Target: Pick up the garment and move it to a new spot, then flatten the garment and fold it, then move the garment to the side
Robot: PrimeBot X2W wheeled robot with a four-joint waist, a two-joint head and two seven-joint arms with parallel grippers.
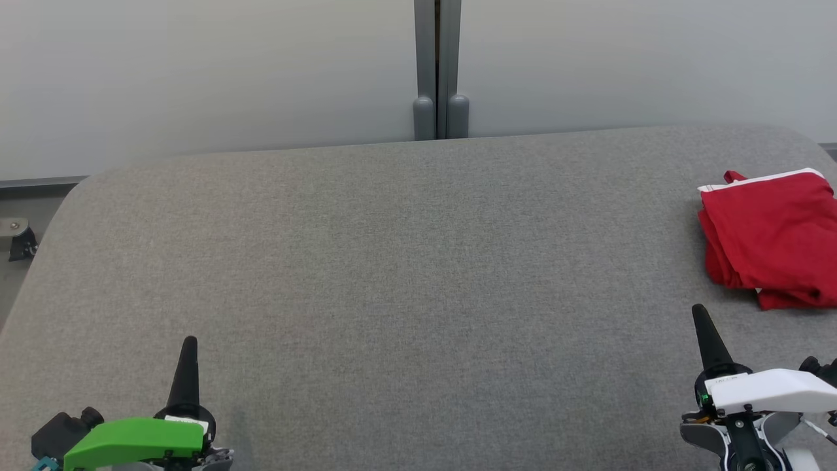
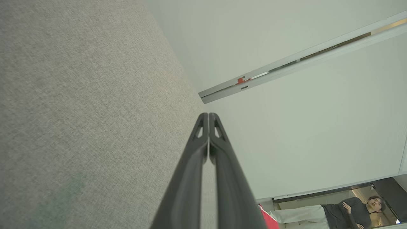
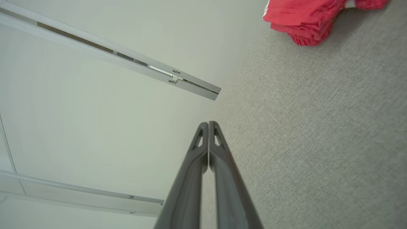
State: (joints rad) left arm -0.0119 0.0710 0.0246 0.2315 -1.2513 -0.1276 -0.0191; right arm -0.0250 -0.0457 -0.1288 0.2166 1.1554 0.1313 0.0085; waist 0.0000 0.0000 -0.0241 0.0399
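Note:
The garment [image 1: 771, 239] is red with a white trim edge and lies folded in a compact pile at the far right of the grey table [image 1: 392, 261], partly cut off by the frame edge. In the right wrist view the garment [image 3: 305, 19] sits at the top right. My right gripper [image 1: 701, 314] is shut and empty at the lower right, a short way in front of the garment and apart from it. Low on the left, my left gripper [image 1: 189, 343] is shut and empty, far from the garment. Both wrist views show the fingers [image 2: 209, 118] [image 3: 209, 126] pressed together.
Pale wall panels with a grey vertical post [image 1: 438, 72] stand behind the table's rounded far edge. A person [image 2: 346, 213] shows at the bottom right of the left wrist view, beyond the table. A small metal bracket [image 1: 16, 239] sits off the table's left side.

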